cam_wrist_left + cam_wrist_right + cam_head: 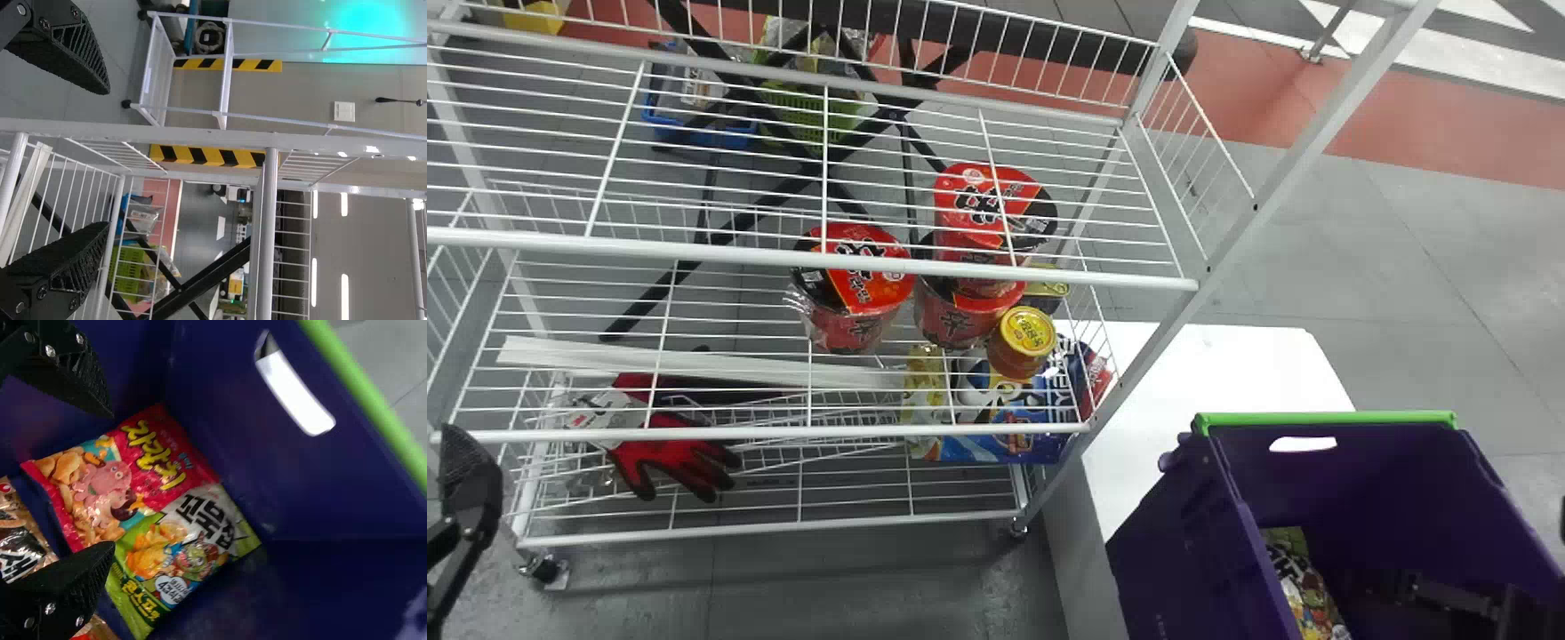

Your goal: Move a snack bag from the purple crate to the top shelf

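Note:
In the head view my right gripper (pixel 1458 600) is a dim dark shape inside the purple crate (pixel 1174 542), to the right of a snack bag (pixel 1303 587). The right wrist view has this gripper (pixel 112 480) open over the bags: a red-and-pink one (pixel 100 487), a green-and-white one (pixel 180 553) overlapping it, and part of a brown one (pixel 17 540) by the lower finger. My left gripper (pixel 467 498) is at the head view's left edge; in its wrist view the gripper (pixel 107 159) stands open, empty, before the rack. The top shelf (pixel 809 260) is white wire.
Red noodle cups (pixel 854 284) and a yellow-lidded jar (pixel 1023 342) sit on the rack's middle shelf, a blue box on the shelf below. Red gloves (pixel 676 453) lie lower left. The crate's green rim (pixel 1325 418) rises beside a white table (pixel 1227 364), near the rack's right post.

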You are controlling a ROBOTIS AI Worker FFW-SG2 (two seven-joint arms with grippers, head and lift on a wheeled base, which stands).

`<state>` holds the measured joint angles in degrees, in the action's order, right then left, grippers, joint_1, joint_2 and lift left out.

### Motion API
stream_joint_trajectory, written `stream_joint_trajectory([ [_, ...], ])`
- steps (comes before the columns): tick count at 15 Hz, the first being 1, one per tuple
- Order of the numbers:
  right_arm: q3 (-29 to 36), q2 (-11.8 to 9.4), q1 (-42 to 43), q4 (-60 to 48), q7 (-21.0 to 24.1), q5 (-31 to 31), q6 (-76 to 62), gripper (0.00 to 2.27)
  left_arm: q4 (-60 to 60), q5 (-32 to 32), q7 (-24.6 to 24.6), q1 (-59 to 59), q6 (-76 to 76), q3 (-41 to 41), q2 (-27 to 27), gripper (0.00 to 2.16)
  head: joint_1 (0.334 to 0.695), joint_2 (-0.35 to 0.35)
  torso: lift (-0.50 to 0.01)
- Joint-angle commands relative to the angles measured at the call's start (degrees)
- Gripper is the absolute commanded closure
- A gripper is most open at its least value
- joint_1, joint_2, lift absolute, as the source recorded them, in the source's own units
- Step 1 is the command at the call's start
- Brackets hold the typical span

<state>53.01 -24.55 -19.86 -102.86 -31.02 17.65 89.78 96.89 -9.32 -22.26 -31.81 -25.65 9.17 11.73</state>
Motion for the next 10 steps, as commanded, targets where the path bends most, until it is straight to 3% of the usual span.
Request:
stream_joint_trajectory([
  [1,-3.53,-3.14,3.07,8.47,-1.41,-4.38,0.30,0.14,-0.12,-0.09,0.29,0.70,0.47,0.14,-0.04,0.11,0.695,-0.350,-0.456],
  [5,-12.14,-5.95,8.79,20.69,-4.93,-10.18,0.30,0.14,-1.09,-0.70,0.11,1.14,-0.23,0.32,-0.04,0.11,0.695,-0.350,-0.456],
  [10,-21.19,-6.92,14.24,28.68,-8.00,-16.59,0.30,0.14,-0.82,-0.53,-0.06,1.05,-0.58,0.58,-0.30,0.11,0.695,-0.350,-0.456],
])
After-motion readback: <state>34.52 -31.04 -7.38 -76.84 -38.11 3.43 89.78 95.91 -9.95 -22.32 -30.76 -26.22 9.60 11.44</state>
